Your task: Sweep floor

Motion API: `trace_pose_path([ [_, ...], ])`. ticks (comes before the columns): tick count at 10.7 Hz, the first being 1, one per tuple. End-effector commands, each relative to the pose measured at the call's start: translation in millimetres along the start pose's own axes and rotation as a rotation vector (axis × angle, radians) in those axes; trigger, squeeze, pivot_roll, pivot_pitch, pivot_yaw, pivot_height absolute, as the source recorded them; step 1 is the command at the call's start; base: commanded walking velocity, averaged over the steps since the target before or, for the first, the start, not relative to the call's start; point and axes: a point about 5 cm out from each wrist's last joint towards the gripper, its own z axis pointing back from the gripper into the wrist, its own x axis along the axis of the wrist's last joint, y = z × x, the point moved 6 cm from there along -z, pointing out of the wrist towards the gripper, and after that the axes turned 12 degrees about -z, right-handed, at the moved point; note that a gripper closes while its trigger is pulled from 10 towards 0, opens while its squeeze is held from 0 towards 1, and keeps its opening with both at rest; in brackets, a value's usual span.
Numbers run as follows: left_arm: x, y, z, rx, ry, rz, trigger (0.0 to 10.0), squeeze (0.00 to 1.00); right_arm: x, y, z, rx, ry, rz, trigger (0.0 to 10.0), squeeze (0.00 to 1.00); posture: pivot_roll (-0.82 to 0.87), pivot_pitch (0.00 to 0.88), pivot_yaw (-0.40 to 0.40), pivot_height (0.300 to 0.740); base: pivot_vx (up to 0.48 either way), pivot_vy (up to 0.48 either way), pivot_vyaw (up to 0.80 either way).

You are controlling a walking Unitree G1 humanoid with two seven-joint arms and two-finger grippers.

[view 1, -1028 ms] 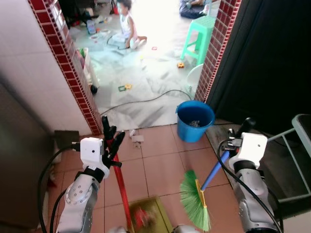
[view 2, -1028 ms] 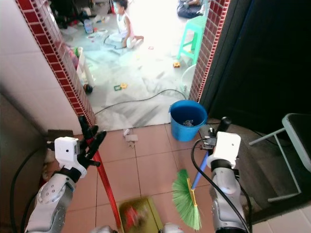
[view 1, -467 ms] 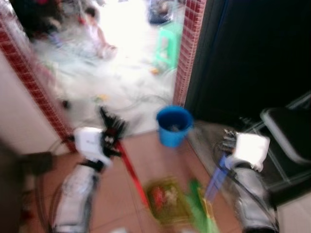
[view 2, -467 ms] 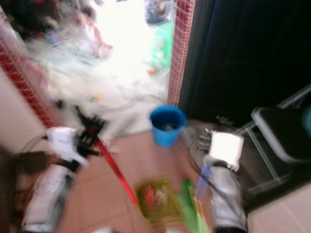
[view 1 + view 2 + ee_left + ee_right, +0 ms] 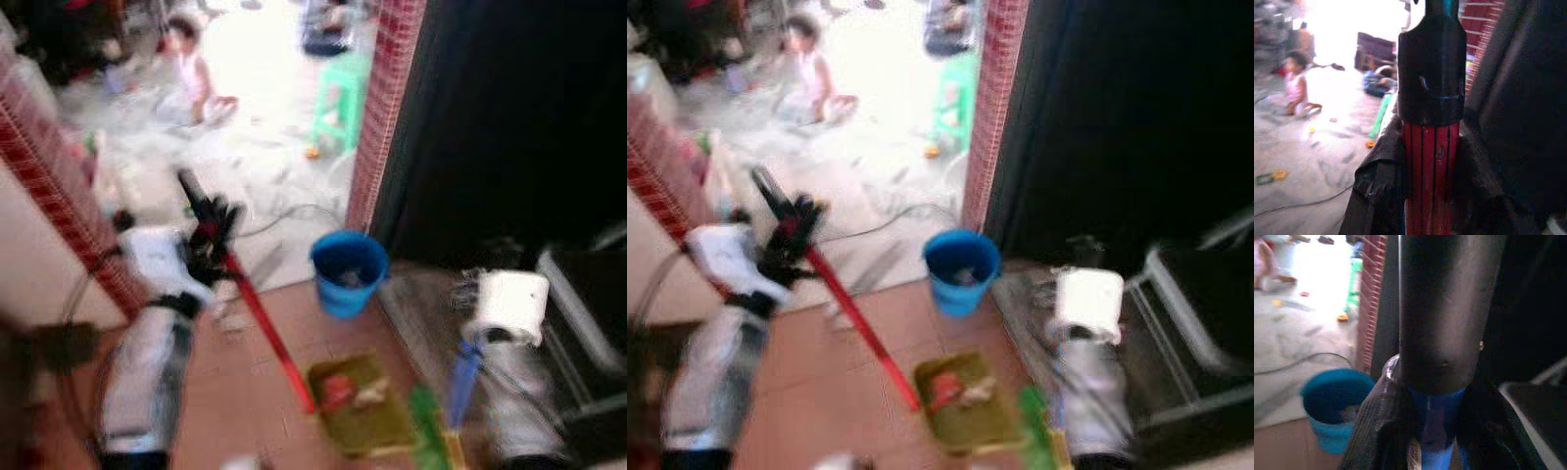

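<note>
My left gripper (image 5: 208, 235) is shut on the red handle (image 5: 265, 328) of an olive dustpan (image 5: 364, 406), which hangs above the tiled floor holding red and pale scraps. In the left wrist view that red handle (image 5: 1430, 171) runs up between the black fingers (image 5: 1376, 196). At the lower right my right gripper (image 5: 470, 343) is shut on the broom's blue handle (image 5: 460, 382); the green bristles (image 5: 426, 441) touch the floor beside the dustpan. In the right wrist view the blue handle (image 5: 1436, 428) is clamped between the fingers. The head views are blurred.
A blue bucket (image 5: 348, 269) with debris inside stands at the doorway next to a red brick pillar (image 5: 387, 108). Beyond it a child (image 5: 191, 73) sits on a littered floor near a green stool (image 5: 343, 93) and a cable. A dark chair (image 5: 588, 323) is at right.
The camera has swung, blurring everything. My left arm has risen, tilting the red handle more steeply; the dustpan now sits further right, closer to the broom head and bucket.
</note>
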Motion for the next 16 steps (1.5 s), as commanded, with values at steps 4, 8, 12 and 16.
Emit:
trace_pose_path([
  [4, 69.5, 0.0, -22.8, 0.013, -0.201, -0.004, 10.0, 0.00, -0.3, -16.4, -1.9, -0.022, -0.002, 0.021, 10.0, 0.00, -0.04, 0.000, -0.004, 0.740, 0.307, 0.000, 0.00],
  [8, 112.5, 5.8, -34.9, 0.043, -0.311, 0.003, 10.0, 0.00, -2.8, -14.6, -3.8, -0.006, 0.004, 0.028, 10.0, 0.00, -0.04, 0.000, -0.009, 0.740, 0.279, 0.000, 0.00],
  [12, 137.1, 26.3, -42.1, 0.104, -0.369, -0.066, 10.0, 0.00, -6.2, -13.7, -3.5, 0.002, 0.011, 0.029, 10.0, 0.00, -0.04, 0.000, -0.008, 0.740, 0.325, 0.000, 0.00],
  [16, 144.5, 36.9, -45.7, 0.125, -0.378, -0.127, 10.0, 0.00, -10.9, -13.1, -1.9, 0.005, 0.026, 0.024, 10.0, 0.00, -0.04, 0.000, -0.003, 0.740, 0.368, 0.303, 0.00],
])
